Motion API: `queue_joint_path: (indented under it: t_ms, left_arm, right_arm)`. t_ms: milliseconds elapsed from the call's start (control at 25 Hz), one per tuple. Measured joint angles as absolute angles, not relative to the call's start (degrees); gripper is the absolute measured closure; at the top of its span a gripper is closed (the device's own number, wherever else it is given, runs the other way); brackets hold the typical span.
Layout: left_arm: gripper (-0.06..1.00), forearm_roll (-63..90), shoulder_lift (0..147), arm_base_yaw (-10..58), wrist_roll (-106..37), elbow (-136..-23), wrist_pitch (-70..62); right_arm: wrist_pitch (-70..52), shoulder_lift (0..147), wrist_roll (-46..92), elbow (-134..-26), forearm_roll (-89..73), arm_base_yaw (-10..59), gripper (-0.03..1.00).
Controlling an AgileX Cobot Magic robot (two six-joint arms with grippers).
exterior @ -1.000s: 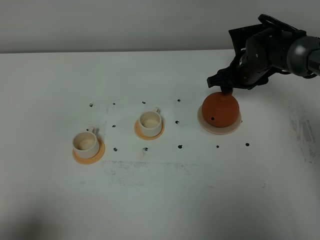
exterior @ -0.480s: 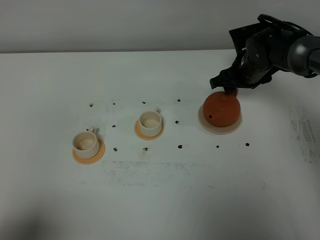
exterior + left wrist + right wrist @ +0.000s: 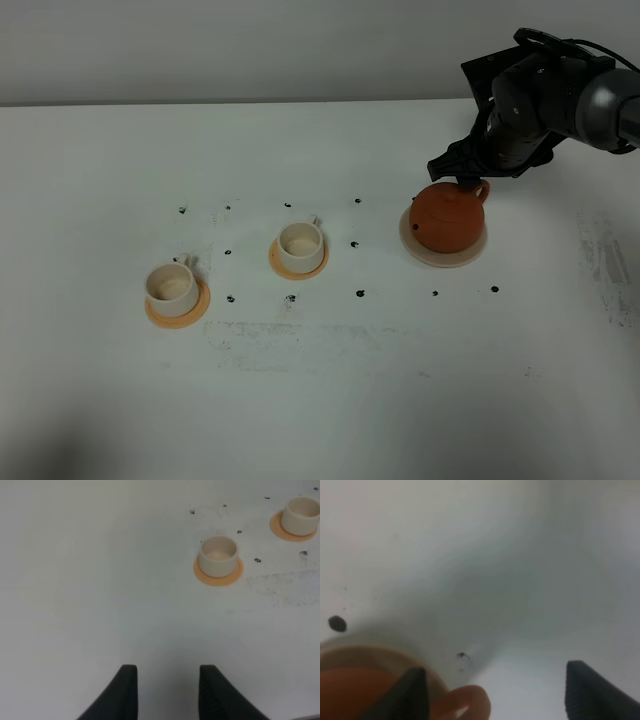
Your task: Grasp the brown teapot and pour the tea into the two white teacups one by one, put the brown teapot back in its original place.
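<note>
The brown teapot (image 3: 447, 217) stands upright on its pale beige coaster (image 3: 424, 255), the original place, at the right of the table. My right gripper (image 3: 462, 176) hovers just behind and above the loop handle (image 3: 479, 190). In the right wrist view its jaws (image 3: 492, 680) stand wide open, and the handle (image 3: 470, 702) lies between them untouched. The two white teacups (image 3: 300, 243) (image 3: 171, 285) sit on orange saucers to the left. Their insides look pale and no tea shows. My left gripper (image 3: 167, 672) hangs over bare table near the cups (image 3: 217, 555) (image 3: 301, 515), fingers slightly apart and holding nothing.
The white table (image 3: 320, 400) carries small black dot marks (image 3: 360, 294) around the cups and the coaster. A scuffed grey patch (image 3: 290, 340) lies in front of the cups. A pale wall (image 3: 250, 50) closes off the far edge.
The teapot has turned a little on the coaster. The right gripper has drawn a little up and to the right. The left arm is still.
</note>
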State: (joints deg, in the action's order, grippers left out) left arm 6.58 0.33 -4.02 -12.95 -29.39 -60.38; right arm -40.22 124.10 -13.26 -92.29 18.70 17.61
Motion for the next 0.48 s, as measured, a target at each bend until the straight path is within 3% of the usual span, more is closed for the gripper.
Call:
queue_joint_path:
  t_ms: [480]
  left_arm:
    - [0.64,6.6,0.3,-4.0,-13.0,-29.4,-60.4]
  right_arm:
    - [-36.8,124.1,-13.4,-92.6,19.0,19.2,0.41]
